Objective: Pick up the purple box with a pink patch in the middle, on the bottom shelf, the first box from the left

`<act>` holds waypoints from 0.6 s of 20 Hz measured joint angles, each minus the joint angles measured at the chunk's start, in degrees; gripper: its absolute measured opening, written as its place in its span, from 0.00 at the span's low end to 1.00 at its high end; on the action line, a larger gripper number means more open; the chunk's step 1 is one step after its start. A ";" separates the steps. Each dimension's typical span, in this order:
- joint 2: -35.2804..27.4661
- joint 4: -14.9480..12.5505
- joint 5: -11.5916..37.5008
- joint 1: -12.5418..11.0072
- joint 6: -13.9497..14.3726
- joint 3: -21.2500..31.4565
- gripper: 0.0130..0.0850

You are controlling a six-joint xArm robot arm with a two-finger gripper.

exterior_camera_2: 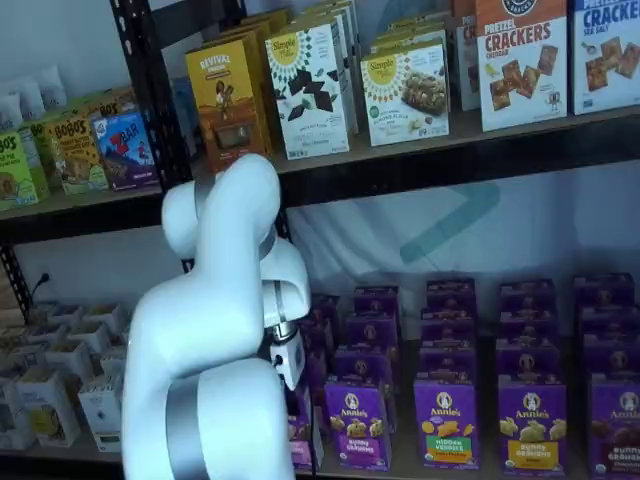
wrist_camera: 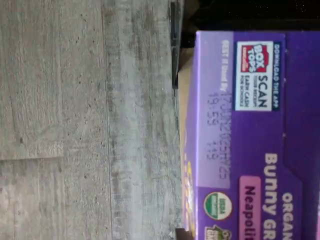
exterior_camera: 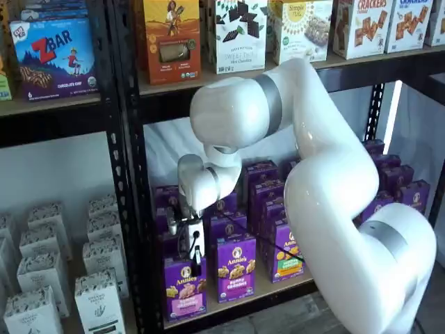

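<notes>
The purple box with the pink band stands upright at the left end of the bottom shelf, next to the rack's black upright. My gripper hangs straight down over the box's top, with its black fingers reaching the top edge. No gap between the fingers shows, so I cannot tell open from shut. The wrist view shows the box's purple top face close up, with a Box Tops label and a pink patch. In a shelf view my own arm hides most of the box, and only the gripper's white body shows.
A purple box with a green band stands two places right of the target, and one with a yellow-orange band stands further right. More purple cartons fill the rows behind. White cartons stand beyond the black upright. Grey plank floor lies below.
</notes>
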State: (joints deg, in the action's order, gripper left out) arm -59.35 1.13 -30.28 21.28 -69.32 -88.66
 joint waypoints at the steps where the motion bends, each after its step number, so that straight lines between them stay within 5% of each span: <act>1: 0.19 -0.11 0.11 -0.01 0.09 0.26 0.33; 12: 4.98 -0.25 3.35 0.04 0.21 7.61 0.33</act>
State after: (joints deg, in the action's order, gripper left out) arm -54.37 0.87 -26.93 21.32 -69.11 -81.06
